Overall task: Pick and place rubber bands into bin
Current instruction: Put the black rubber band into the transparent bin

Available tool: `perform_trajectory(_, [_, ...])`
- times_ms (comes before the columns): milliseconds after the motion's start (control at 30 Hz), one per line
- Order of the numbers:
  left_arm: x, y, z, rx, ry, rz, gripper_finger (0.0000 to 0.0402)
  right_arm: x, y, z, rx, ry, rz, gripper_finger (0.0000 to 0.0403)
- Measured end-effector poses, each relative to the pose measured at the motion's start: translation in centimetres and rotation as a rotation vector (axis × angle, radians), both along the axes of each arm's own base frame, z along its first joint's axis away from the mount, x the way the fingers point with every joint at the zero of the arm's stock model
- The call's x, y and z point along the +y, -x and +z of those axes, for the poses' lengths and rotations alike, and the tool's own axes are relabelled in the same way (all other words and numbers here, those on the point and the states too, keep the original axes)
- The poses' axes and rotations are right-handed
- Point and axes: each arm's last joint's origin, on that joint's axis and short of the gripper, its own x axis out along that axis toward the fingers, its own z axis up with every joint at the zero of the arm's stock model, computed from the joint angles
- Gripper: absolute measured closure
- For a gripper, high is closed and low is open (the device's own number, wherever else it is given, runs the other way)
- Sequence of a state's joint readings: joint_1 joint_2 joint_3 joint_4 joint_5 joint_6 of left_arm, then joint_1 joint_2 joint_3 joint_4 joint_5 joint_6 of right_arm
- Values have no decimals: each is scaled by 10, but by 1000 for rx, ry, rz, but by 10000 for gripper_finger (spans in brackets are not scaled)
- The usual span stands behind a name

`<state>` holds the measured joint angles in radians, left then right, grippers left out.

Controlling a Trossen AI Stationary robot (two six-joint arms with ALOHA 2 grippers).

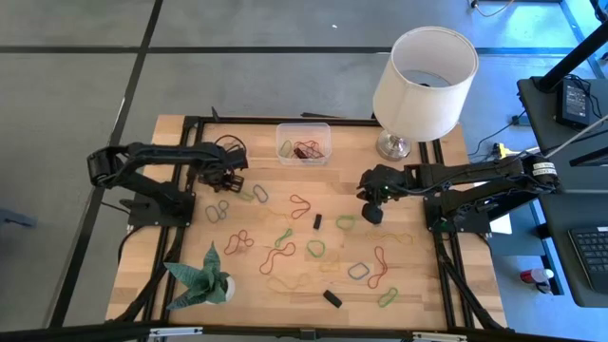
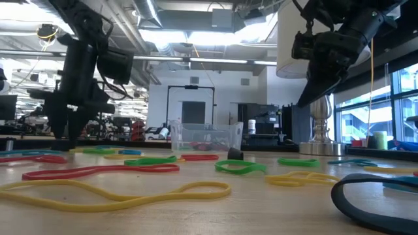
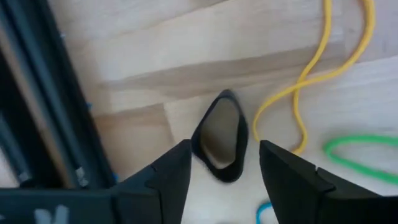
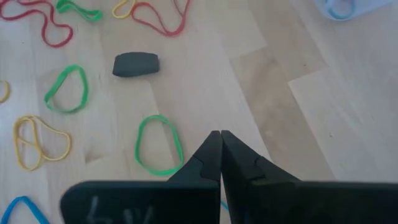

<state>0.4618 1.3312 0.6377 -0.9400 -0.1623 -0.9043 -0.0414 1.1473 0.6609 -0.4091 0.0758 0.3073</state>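
From where I stood, the left gripper [image 1: 225, 180] hung low over the left side of the table [image 1: 171, 133], its fingers [image 3: 163, 180] spread apart on either side of a small dark band [image 3: 221, 137] that lay flat on the wood. Nothing was pinched; the loop sat loose between the tips, so I judged the arm was lined up to close on it, not yet gripping. A yellow band [image 3: 323, 74] curled just beside that loop and a green one [image 3: 364, 152] lay near it, which could snag if the jaws came down off-centre.

The bin [image 1: 304, 142] stood at the far edge, near the middle, just beside the base of the white lamp [image 1: 423, 71], with a few bands already inside. Most rubber bands [image 1: 302, 204] were scattered across the centre and near side, mixed with small black blocks [image 1: 317, 221].

The right gripper [image 1: 372, 211] waited above the right-centre of the table, fingers pressed together and empty, a green loop [image 4: 158, 144] lying on the wood ahead of it; it seemed parked clear of its partner's reach
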Motion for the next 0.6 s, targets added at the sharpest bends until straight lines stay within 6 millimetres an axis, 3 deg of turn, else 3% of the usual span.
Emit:
perform_trajectory(267, [-6, 11, -19, 11, 2, 81, 245, 0, 0, 0, 0, -1, -3, 397])
perform_trajectory(600, [-6, 9, -16, -3, 47, 58, 390, 0, 0, 0, 1, 1, 0, 397])
